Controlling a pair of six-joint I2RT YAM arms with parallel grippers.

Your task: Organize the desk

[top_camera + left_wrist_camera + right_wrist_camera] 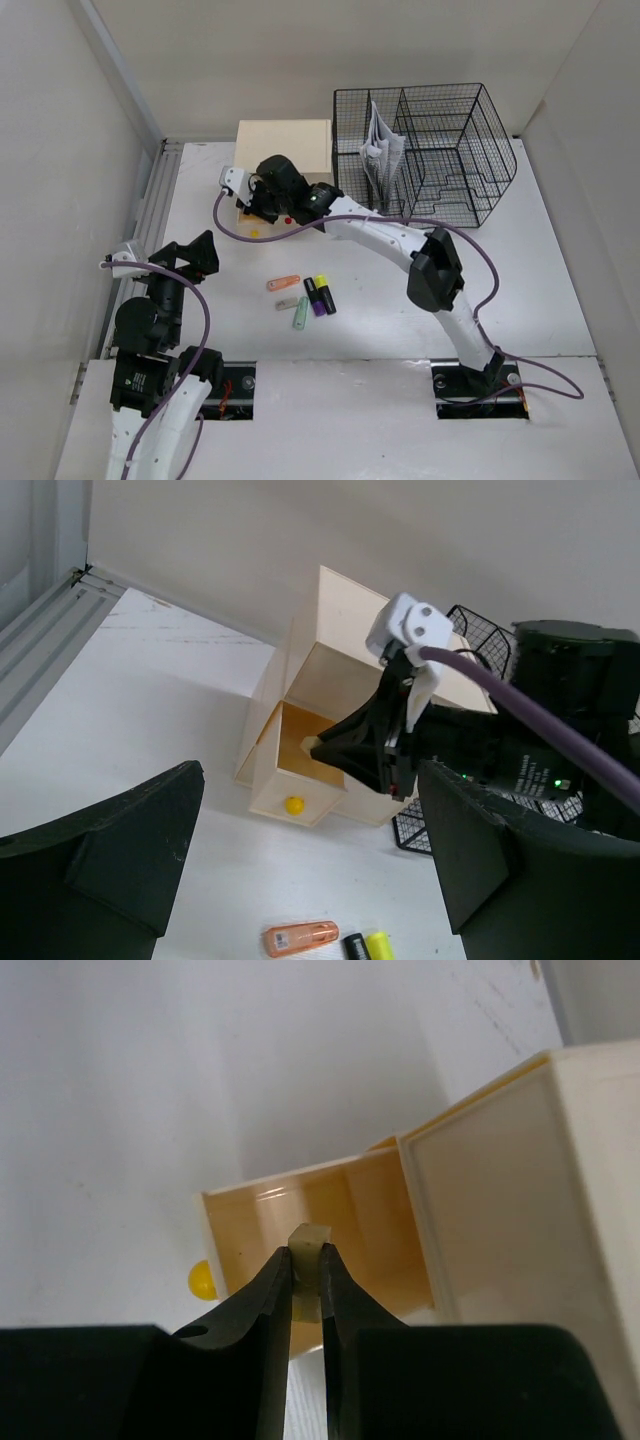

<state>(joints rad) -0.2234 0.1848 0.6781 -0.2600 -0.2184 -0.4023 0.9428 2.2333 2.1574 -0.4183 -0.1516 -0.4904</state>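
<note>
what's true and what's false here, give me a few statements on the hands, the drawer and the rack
1. The right hand is shut on a small cream block. True.
2. The drawer with the yellow knob is pushed fully closed. False: it stands pulled out, open at the top.
3. The left hand grips the orange pen. False: it is open and empty, and the pen lies on the desk.
4. Papers stand in the wire rack. True.
</note>
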